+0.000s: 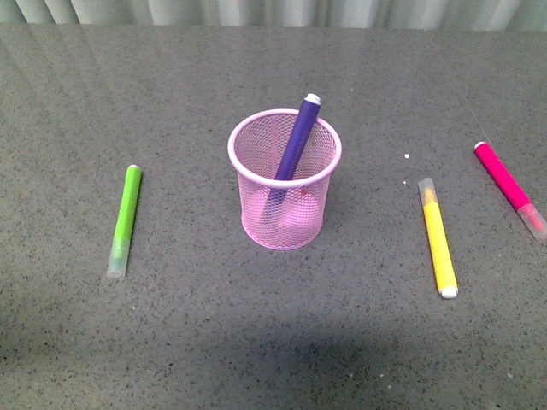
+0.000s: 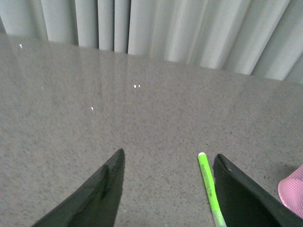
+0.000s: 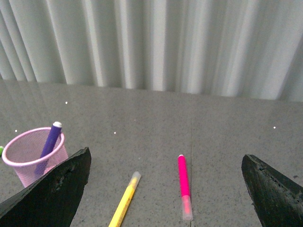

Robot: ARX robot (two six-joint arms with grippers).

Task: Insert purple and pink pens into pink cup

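The pink cup [image 1: 285, 184] stands upright mid-table. The purple pen [image 1: 295, 143] leans inside it, its white end sticking above the rim. The pink pen [image 1: 509, 188] lies flat at the far right of the table. Neither gripper shows in the front view. In the right wrist view my right gripper [image 3: 165, 163] is open and empty; the pink pen [image 3: 183, 190] lies between its fingers, the cup [image 3: 34, 155] with the purple pen [image 3: 49, 144] off to one side. My left gripper [image 2: 168, 158] is open and empty with the lime-green marker in its view.
A lime-green marker [image 1: 125, 218] lies left of the cup; it shows close to one left finger [image 2: 208, 187]. A yellow marker [image 1: 438, 248] lies between the cup and the pink pen, also in the right wrist view [image 3: 124, 202]. Curtains hang behind the grey table [image 1: 256, 342].
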